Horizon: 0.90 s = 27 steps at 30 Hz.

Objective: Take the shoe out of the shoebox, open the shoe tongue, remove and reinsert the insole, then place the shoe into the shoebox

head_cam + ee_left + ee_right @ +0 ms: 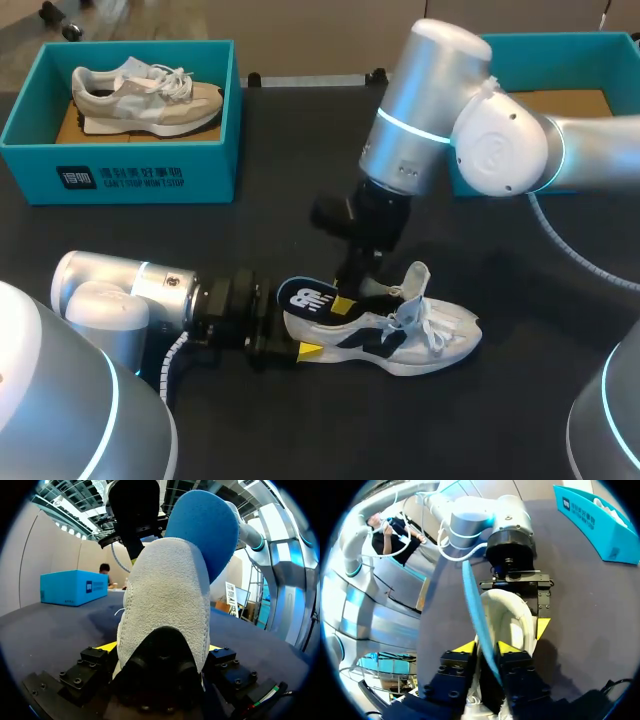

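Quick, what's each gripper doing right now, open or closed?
Left gripper: closed on the white shoe at its heel.
Right gripper: closed on the insole.

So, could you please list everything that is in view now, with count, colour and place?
white shoe: 1, white with navy marks, on the table, near middle
insole: 1, blue with a dark top face, standing up out of the white shoe's heel
shoebox: 1, teal, far left
beige shoe: 1, beige and grey, inside the shoebox
second box: 1, teal, far right
table: 1, black
left gripper: 1, yellow tips, shut on the white shoe's heel
right gripper: 1, yellow tips, shut on the insole
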### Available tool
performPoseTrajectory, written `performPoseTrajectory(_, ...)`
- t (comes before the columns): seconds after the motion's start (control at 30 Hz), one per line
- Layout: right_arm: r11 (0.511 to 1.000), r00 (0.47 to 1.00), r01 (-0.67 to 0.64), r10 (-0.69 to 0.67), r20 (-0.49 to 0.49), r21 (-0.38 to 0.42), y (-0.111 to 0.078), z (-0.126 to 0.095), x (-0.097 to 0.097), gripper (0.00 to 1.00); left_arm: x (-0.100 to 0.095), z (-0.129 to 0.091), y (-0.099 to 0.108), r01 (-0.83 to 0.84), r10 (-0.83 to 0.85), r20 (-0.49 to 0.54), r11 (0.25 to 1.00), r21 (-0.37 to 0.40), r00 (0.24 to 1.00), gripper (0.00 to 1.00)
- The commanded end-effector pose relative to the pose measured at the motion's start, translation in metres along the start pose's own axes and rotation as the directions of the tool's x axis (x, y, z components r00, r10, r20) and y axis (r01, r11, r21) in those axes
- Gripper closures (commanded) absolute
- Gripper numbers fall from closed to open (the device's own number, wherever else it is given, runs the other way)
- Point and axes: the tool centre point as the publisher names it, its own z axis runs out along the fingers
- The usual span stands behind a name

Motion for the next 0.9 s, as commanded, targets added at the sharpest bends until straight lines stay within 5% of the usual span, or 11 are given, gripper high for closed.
performPoseTrajectory(0.03,1.0,1.0,0.004,-0.004,-0.003,-0.008,0.001,0.003,-0.002,1.0,-0.001,0.001,0.0,0.001,-0.001,0.001,1.0,-0.003,1.0,1.0)
performPoseTrajectory(0.53,0.999,0.999,0.033,-0.033,-0.008,-0.044,0.012,-0.002,0.001,1.0,-0.001,0.001,0.0,0.001,-0.001,0.001,1.0,-0.003,1.0,1.0)
performPoseTrajectory(0.57,0.998,0.999,0.033,-0.033,-0.012,-0.047,0.012,-0.002,0.0,0.98,-0.001,0.001,0.0,0.001,-0.001,0.001,1.0,-0.003,1.0,1.0)
performPoseTrajectory(0.6,0.998,0.999,0.03,-0.031,-0.016,-0.051,0.011,-0.002,-0.001,0.81,-0.001,0.001,0.0,0.001,-0.001,0.001,1.0,-0.003,1.0,1.0)
performPoseTrajectory(0.67,0.998,0.999,0.021,-0.023,-0.026,-0.062,0.009,-0.001,-0.002,0.69,-0.001,0.001,0.0,0.001,-0.001,0.001,1.0,-0.003,1.0,1.0)
performPoseTrajectory(0.9,0.994,0.999,-0.01,0.005,-0.05,-0.108,0.003,0.001,-0.003,0.67,-0.001,0.001,0.0,0.001,-0.001,0.001,1.0,-0.003,1.0,1.0)
